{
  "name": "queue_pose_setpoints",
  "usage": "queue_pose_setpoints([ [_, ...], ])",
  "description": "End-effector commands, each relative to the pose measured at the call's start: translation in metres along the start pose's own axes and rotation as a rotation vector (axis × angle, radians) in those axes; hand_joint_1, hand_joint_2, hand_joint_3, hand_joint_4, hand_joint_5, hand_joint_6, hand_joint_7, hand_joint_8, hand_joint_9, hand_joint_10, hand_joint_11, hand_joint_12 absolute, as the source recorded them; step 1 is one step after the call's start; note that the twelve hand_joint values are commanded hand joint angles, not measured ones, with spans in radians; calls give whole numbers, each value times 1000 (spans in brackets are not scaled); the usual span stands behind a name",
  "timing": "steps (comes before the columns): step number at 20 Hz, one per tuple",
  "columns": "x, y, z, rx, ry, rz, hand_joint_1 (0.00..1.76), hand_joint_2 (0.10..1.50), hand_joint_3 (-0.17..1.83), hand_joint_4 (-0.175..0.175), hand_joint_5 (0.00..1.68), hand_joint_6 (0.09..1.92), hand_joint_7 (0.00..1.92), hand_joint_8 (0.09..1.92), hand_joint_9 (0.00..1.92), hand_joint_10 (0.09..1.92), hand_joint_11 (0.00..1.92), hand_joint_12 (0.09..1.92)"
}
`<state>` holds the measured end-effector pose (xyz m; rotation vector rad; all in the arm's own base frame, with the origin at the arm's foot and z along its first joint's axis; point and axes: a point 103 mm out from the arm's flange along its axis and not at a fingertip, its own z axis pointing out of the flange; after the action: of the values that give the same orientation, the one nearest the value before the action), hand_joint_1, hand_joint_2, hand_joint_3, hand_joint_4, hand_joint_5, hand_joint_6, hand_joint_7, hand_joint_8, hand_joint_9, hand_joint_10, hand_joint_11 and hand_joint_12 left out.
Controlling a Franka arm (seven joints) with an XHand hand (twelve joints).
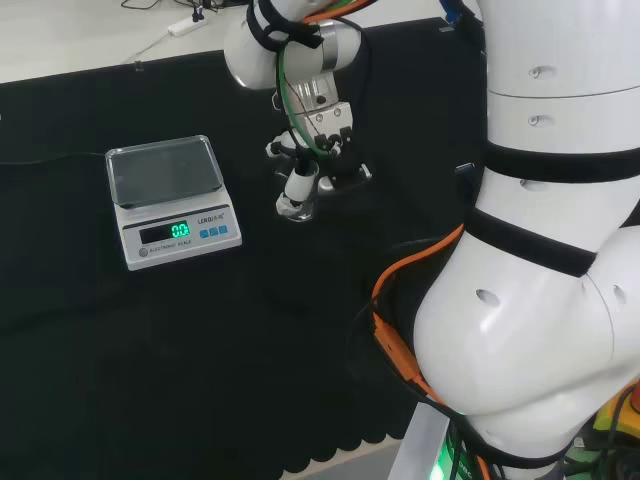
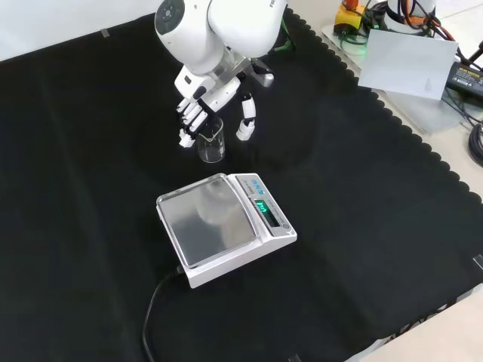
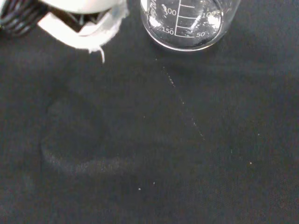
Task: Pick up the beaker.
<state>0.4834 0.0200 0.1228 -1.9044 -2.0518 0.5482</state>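
Beaker (image 2: pixel 212 142) of clear glass stands upright on the black cloth (image 2: pixel 362 226), just beyond the scale (image 2: pixel 224 226) in the front view and to the scale's right in the head view. Its printed measuring marks show close up in the wrist view. The hand (image 2: pixel 202 96) hangs over it, fingers (image 2: pixel 189 121) reaching down on one side of the rim and the thumb (image 2: pixel 246 121) on the other, spread wide and not closed on the glass. The scale's steel pan lies bare and its green display is lit.
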Motion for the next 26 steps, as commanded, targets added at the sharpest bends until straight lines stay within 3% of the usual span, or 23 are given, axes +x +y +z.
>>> queue_pose_setpoints([
  [1, 2, 3, 6, -29, -2, 14, 935, 517, 539, 33, 200, 87, 80, 725, 254, 940, 7, 1564],
  [10, 8, 7, 8, -131, 25, 27, 1090, 525, 706, -1, 539, 118, 454, 715, 618, 777, 320, 1460],
  [11, 9, 7, 9, -137, 29, 27, 1106, 533, 714, -3, 558, 223, 502, 698, 664, 743, 353, 1446],
  [14, 10, 8, 9, -153, 33, 28, 1144, 551, 739, -13, 502, 759, 611, 681, 779, 679, 437, 1403],
  [16, 10, 9, 10, -159, 30, 30, 1157, 558, 755, -21, 496, 957, 655, 687, 829, 662, 480, 1380],
  [26, 12, 10, 12, -159, 22, 35, 1192, 573, 785, -37, 583, 1127, 754, 704, 911, 643, 559, 1348],
])
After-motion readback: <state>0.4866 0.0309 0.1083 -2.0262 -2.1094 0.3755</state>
